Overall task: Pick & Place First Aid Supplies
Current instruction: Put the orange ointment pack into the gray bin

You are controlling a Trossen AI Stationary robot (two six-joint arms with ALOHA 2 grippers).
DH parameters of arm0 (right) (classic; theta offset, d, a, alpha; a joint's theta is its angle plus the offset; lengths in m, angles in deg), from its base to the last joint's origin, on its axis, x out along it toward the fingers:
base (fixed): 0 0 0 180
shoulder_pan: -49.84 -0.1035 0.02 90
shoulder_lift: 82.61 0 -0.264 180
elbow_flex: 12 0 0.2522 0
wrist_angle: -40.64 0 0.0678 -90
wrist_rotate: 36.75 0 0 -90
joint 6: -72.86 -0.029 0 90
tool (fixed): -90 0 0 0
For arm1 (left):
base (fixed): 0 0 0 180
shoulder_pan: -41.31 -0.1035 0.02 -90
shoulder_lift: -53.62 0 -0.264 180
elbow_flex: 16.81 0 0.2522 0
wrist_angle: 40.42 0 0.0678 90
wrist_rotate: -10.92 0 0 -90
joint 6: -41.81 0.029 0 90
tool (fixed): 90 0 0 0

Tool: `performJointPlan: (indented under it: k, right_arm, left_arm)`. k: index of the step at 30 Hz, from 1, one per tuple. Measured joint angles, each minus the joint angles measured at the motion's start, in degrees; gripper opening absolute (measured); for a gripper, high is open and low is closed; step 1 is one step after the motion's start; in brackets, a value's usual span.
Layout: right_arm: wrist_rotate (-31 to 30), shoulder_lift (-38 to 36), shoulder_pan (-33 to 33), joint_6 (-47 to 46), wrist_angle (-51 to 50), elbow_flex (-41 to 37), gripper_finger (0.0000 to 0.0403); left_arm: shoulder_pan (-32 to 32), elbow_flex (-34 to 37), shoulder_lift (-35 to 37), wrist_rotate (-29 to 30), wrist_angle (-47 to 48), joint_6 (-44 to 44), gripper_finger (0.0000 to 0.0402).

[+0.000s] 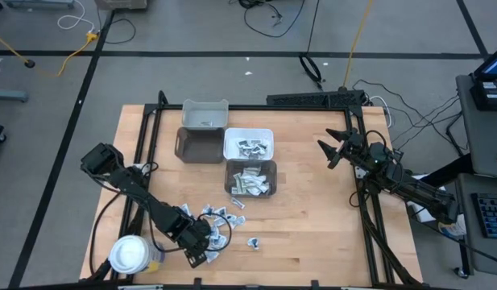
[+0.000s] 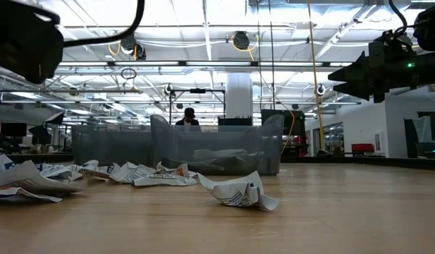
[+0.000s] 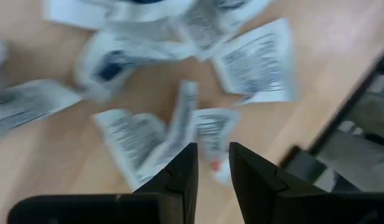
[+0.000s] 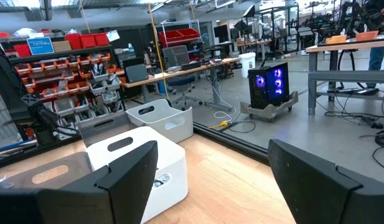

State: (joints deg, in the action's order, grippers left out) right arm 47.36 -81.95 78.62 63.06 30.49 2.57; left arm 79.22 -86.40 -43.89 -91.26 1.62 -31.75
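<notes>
White paper packets point(image 3: 179, 134) just beyond left end effector point(image 3: 211, 163), fingers narrowly parted, gripping nothing.

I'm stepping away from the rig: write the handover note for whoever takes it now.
Left gripper: low over the loose pile of small white printed paper packets at the table's near edge, fingers slightly apart, nothing visibly held.
Right gripper: open, empty, waiting high at the right side.
Done: some packets lie in the small white bin and the dark grey bin; the light grey bin looks nearly empty.
Left: the pile and one stray packet.
</notes>
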Motion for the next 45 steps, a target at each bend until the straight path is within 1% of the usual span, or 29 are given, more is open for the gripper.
performJointPlan:
  k: [2, 6, 9, 15, 22, 27, 40, 45]
  right_arm:
    - [-0.02, -0.01, -0.01, 0.00, 0.01, -0.01, 0.0297]
    - [-0.02, -0.01, 0.01, 0.00, 0.01, 0.01, 0.0297]
    - [0.02, 0.01, 0.00, 0.00, -0.01, 0.00, 0.0297]
    - [-0.02, -0.01, -0.01, 0.00, 0.01, 0.01, 0.0297]
    - [-0.02, -0.01, -0.01, 0.00, 0.01, 0.00, 0.0297]
    - [-0.02, -0.01, 0.00, 0.00, 0.01, -0.01, 0.0297]
    - [-0.02, -0.01, 0.00, 0.00, 0.01, 0.01, 0.0297]
    - [-0.02, -0.01, -0.01, 0.00, 0.01, 0.00, 0.0297]
  left_arm:
    - [-0.50, 0.02, 0.00, -0.34, 0.29, -0.07, 0.0093]
    - [-0.41, 0.02, -0.04, -3.91, -1.54, -2.34, 0.0093]
    - [0.06, -0.60, -1.96, -4.68, -4.48, -4.59, 0.0093]
    - [0.97, -1.37, -2.80, -3.45, -4.94, -6.94, 0.0093]
    - [0.97, -1.33, -2.73, -2.44, -3.72, -7.66, 0.0093]
    - [0.94, -1.33, -2.71, 0.02, -3.92, -7.80, 0.0093]
    - [0.35, -1.32, -2.60, -3.26, -3.58, -6.65, 0.0093]
    - [0.55, -1.31, -1.84, -3.04, -2.44, -7.16, 0.0093]
